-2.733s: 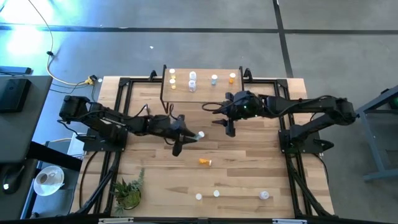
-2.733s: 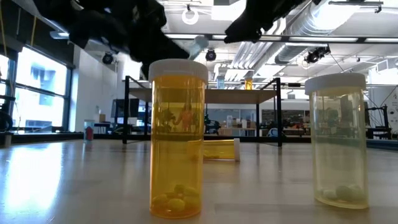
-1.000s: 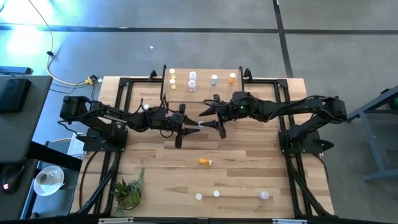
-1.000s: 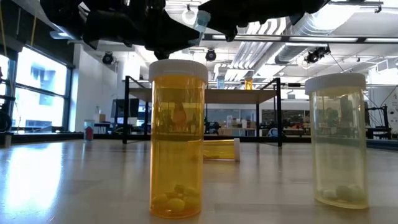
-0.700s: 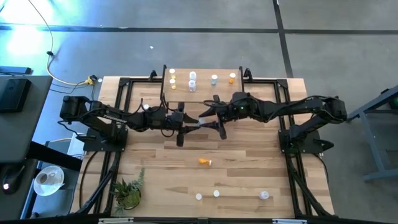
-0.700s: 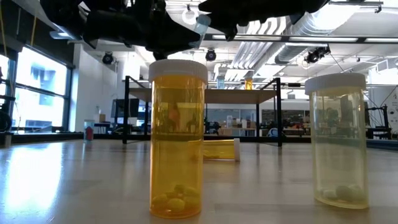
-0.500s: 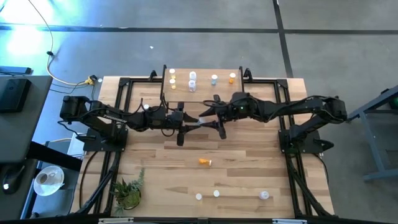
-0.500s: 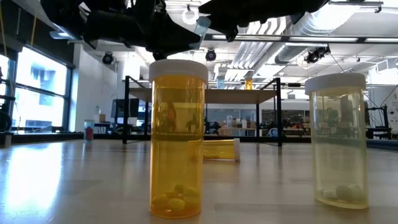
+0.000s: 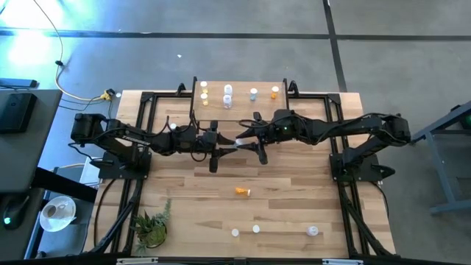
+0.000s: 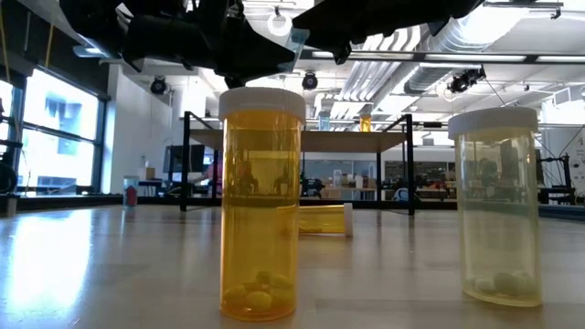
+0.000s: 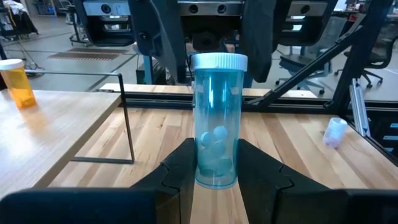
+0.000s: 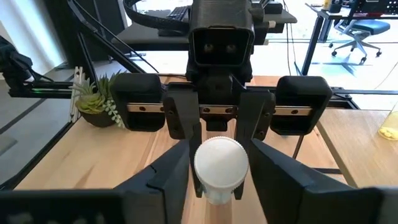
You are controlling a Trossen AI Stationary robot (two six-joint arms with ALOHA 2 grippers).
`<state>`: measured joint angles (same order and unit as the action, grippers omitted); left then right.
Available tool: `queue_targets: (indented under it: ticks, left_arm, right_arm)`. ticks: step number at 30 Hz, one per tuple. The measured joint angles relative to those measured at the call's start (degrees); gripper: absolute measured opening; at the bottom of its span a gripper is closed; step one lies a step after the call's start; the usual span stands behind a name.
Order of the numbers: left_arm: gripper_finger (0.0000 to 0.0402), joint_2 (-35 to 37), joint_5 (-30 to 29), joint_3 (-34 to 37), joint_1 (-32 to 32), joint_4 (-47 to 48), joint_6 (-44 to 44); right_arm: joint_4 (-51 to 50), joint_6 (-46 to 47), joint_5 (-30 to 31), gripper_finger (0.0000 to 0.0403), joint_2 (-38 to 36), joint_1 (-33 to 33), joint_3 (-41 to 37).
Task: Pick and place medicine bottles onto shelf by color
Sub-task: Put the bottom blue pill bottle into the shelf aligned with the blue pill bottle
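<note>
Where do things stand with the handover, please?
Left gripper shut on blue bottle. Right gripper around its white cap, grip unconfirmed. Nothing in the way.

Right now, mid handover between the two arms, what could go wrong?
1. The left tool grips the blue bottle low on its body while the right tool straddles its white cap; an early release could drop it onto the table.
2. A fallen bottle might roll toward the orange bottle lying on its side.
</note>
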<state>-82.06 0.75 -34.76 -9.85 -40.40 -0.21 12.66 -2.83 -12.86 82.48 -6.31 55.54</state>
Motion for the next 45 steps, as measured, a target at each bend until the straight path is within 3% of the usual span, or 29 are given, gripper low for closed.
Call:
queue_targets:
  ticks: [6, 16, 25, 32, 37, 45]
  left_arm:
    - [0.009, 0.0, 0.02, 0.01, 0.0, -0.11, 0.44]
    - [0.0093, 0.0, 0.02, 0.01, 0.0, -0.11, 0.44]
    - [0.0163, 0.0, -1.45, 0.01, 0.0, 0.33, 0.45]
    - [0.0215, 0.73, -6.51, 0.01, 0.03, 1.45, 0.72]
    - [0.0219, 3.73, -8.52, 0.01, 0.06, 4.92, 5.82]
    - [0.022, 9.56, -10.8, 0.01, 0.0, 8.83, 6.81]
  right_arm:
    - [-0.12, 0.87, 0.2, 0.0117, 0.0, 0.0, 0.0]
    - [-0.23, 0.89, 0.17, 0.0108, 0.02, 0.0, 0.01]
    - [-0.49, 0.9, 1.04, 0.0107, 0.04, -0.05, 0.01]
    - [-1.1, -1.56, 9.46, 0.0106, -1.61, -0.31, 0.03]
    - [-2.2, -2.13, 11.85, 0.0106, -4.3, -2.25, 0.05]
    - [-1.76, -2.29, 14.22, 0.0106, -8.61, -7.63, 0.07]
